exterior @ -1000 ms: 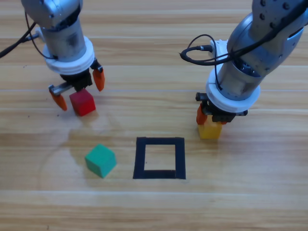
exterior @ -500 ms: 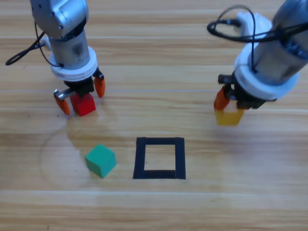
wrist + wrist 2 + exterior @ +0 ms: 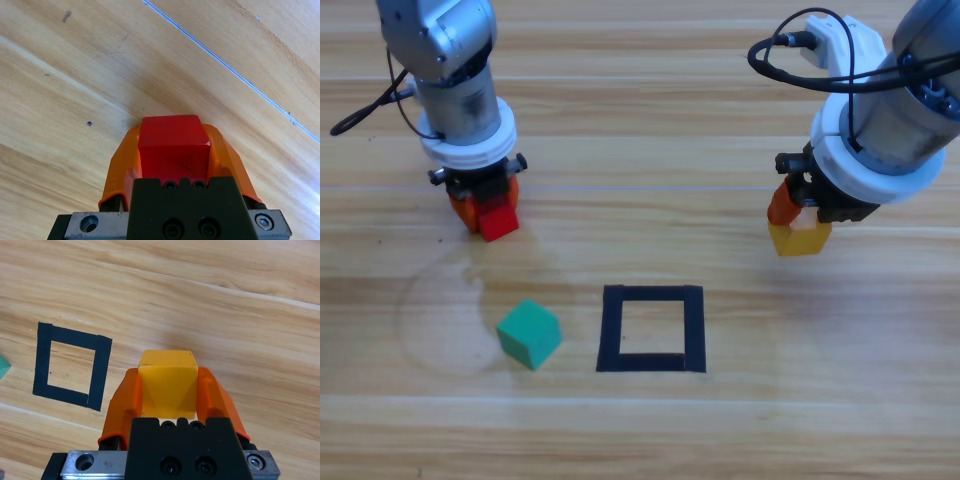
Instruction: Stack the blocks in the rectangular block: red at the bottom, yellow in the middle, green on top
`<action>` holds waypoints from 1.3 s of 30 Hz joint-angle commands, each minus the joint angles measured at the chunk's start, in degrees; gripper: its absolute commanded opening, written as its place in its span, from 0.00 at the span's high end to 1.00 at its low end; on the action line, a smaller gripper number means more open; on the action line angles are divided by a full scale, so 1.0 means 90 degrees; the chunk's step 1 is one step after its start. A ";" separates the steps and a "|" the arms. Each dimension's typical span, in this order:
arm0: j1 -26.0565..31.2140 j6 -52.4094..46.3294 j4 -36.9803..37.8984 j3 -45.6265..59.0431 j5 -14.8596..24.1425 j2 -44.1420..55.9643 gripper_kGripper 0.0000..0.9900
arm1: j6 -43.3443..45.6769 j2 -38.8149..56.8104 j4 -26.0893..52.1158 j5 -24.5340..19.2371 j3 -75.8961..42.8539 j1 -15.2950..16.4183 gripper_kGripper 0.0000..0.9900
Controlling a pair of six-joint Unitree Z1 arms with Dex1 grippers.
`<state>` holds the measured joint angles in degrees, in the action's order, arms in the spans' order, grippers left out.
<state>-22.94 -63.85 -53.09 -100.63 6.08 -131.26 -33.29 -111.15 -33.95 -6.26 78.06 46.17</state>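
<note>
A wooden tabletop (image 3: 640, 120) is seen from above, with two grey robot arms reaching down from the top edge. On the left, the left gripper (image 3: 485, 208) is clenched around a small matte red cube (image 3: 499, 219), its orange jaws pressing both sides. On the right, the right gripper (image 3: 800, 210) grasps a small matte yellow cube (image 3: 800, 239) in the same way; whether it touches the tabletop cannot be told. Between them and nearer the bottom edge lies a flat square outline of black tape (image 3: 651, 328). Just to its left a small teal-green cube (image 3: 529, 334) sits alone on the wood, outside the outline.
</note>
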 commanded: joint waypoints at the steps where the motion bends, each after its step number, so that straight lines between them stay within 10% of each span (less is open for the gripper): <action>1: 0.0107 0.0669 0.0010 0.0038 -0.0197 -0.0249 0.96 | -0.0080 -0.0218 -0.0076 -0.0145 -0.0050 0.0251 1.00; 21: -0.1524 0.5190 -0.1816 -0.2139 -0.0724 0.0014 1.00 | -0.0364 -0.0111 -0.0750 -0.0369 0.0194 0.0407 1.00; 39: -0.3106 0.1987 -0.1923 -0.1319 -0.0070 0.0259 1.00 | -0.0354 0.0114 -0.0916 -0.0242 0.0086 0.0417 1.00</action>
<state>-48.40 -40.86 -69.87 -116.06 4.39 -130.87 -36.05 -111.25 -41.27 -9.09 79.70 48.47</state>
